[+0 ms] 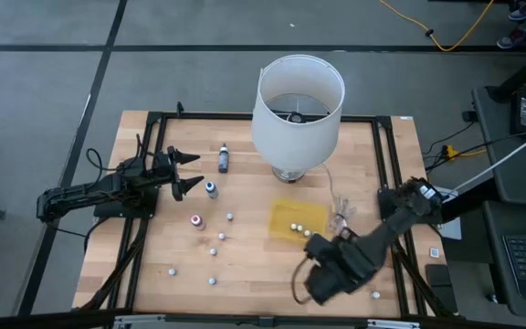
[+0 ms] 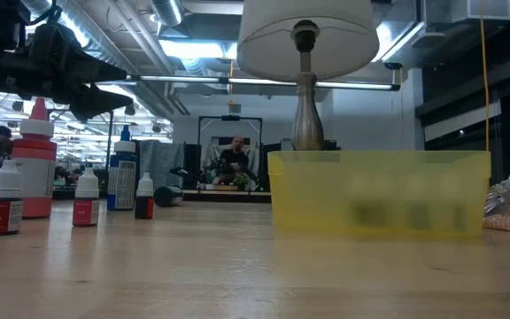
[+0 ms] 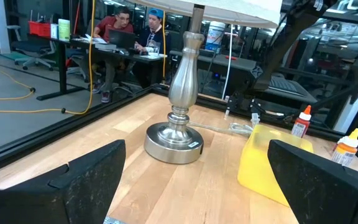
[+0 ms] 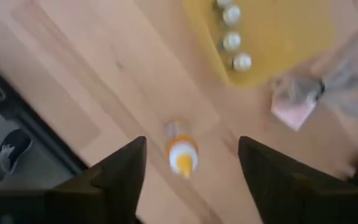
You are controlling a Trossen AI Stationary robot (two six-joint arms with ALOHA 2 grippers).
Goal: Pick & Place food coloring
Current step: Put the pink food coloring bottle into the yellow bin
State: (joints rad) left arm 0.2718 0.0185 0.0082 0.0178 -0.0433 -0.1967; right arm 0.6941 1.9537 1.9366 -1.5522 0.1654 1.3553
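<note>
Right gripper (image 4: 188,177): poised above the near right part of the table (image 1: 254,274), fingers spread, nothing held between them. Directly beneath, one orange-topped bottle (image 4: 181,149) is seen standing on the wood, between the fingers in the wrist view but not touched.

Food coloring, position: a few small whitish bottles (image 4: 232,34) are already set in the yellow tray (image 1: 310,212); the crumpled wrapper (image 4: 319,93) lies just beside the tray. More tiny bottles (image 1: 214,249) are scattered over the table's near left and middle. Taller ones, a blue-topped bottle (image 2: 124,173) and a red-topped one (image 2: 36,159), stand farther toward the left.

Handling, judged: the bottles are taken to be light, stiff plastic with smooth round sides, so easily tipped or squirted out of a pinch. A grip across the body below the cap, squarely centred, is thought safest; the tapered tip offers little to hold.

Left gripper (image 1: 186,172): held wide open and empty at the far left, near the dark bottle (image 1: 224,157). The lamp (image 1: 298,110) stands beyond, at the far edge.
</note>
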